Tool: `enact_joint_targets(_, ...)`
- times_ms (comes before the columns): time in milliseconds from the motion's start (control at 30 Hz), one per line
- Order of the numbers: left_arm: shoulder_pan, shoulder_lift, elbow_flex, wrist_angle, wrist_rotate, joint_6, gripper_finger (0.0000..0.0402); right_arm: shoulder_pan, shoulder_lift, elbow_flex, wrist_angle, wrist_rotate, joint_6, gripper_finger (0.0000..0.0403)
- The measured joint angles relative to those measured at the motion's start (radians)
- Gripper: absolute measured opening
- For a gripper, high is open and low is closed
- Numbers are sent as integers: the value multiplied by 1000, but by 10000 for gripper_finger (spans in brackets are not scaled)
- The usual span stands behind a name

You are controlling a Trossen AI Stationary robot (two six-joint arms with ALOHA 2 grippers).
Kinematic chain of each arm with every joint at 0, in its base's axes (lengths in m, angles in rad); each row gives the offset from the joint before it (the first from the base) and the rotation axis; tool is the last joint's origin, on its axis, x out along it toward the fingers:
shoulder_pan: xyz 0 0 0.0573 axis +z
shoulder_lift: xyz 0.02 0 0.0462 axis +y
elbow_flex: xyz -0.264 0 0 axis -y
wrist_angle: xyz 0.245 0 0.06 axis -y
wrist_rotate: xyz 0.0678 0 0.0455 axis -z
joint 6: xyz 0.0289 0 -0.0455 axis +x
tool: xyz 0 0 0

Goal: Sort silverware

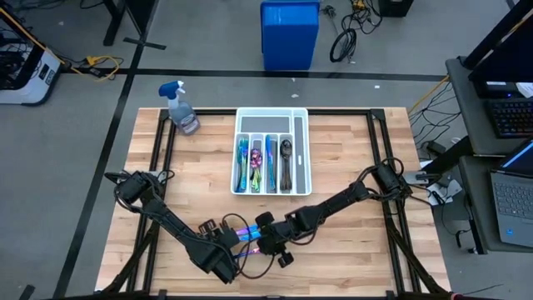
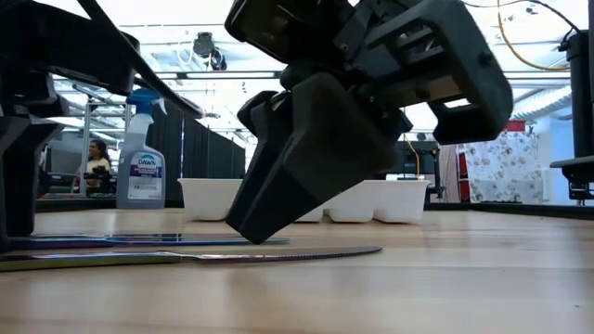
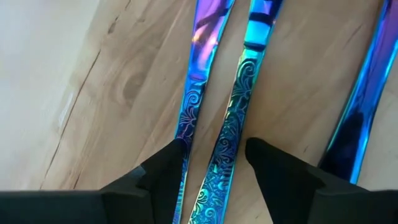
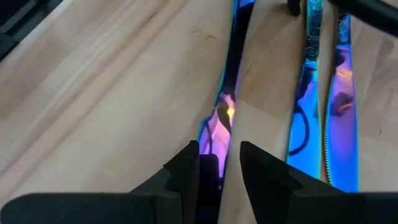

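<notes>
Three iridescent blue knives lie flat, side by side, on the wooden table near its front middle (image 1: 243,231). My left gripper (image 3: 214,168) is open and low over them, one finger on each side of the middle knife's patterned handle (image 3: 225,146). My right gripper (image 4: 217,165) is open only a little and stands astride the third knife (image 4: 219,134), with some bare wood showing beside it. In the high view the two grippers (image 1: 226,234) (image 1: 265,240) meet from left and right. The white tray (image 1: 301,154) holds several sorted pieces.
A spray bottle (image 1: 181,108) stands at the table's far left, beside the tray. A blue bin (image 1: 289,33) stands on the floor beyond the table. In the low view a knife (image 2: 278,254) lies on the wood, and a person (image 2: 96,158) shows far behind.
</notes>
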Motion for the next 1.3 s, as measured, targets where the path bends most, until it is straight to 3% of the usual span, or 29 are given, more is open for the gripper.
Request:
enact_joint_targets(233, 9, 2, -1, 33, 27, 64, 169, 0, 0, 0, 0, 0, 0, 100)
enact_joint_targets(600, 9, 5, -1, 55, 27, 103, 34, -7, 0, 0, 17, 103, 1, 100)
enact_joint_targets(700, 9, 4, -1, 54, 27, 103, 15, -13, 0, 0, 42, 104, 8, 100)
enact_joint_targets(1300, 10, 6, 7, 23, -12, 57, 15, -21, 0, 0, 101, 134, -36, 100)
